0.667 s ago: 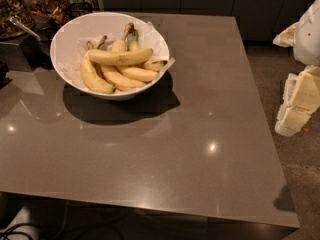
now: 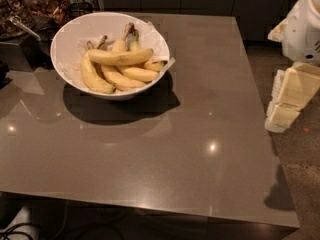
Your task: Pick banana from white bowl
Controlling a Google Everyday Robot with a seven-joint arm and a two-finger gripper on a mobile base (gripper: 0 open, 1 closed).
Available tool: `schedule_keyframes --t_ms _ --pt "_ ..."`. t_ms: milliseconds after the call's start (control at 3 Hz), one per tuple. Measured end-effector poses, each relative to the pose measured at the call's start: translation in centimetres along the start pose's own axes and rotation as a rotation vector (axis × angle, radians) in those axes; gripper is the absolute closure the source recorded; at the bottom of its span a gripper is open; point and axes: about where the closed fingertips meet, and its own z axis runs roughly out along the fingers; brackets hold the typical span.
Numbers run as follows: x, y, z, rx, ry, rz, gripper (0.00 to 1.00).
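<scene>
Lying crosswise atop other bananas, the banana sits in the white bowl, upper left on the worktop; the gripper hangs at right edge, well apart, fully open.

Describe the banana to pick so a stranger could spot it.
On the table, the white bowl sits far left, away from the gripper at the right edge. The banana is the only one lying crosswise, atop the other bananas.
</scene>
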Motion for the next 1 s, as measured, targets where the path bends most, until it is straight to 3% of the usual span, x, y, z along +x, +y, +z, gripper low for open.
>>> schedule_keyframes --t_ms 667,1000 --pt "-6.8 -1.1 1.0 -0.006 0.139 -0.072 0.00" --pt "-7.5 -1.5 1.0 0.016 0.124 -0.080 0.00"
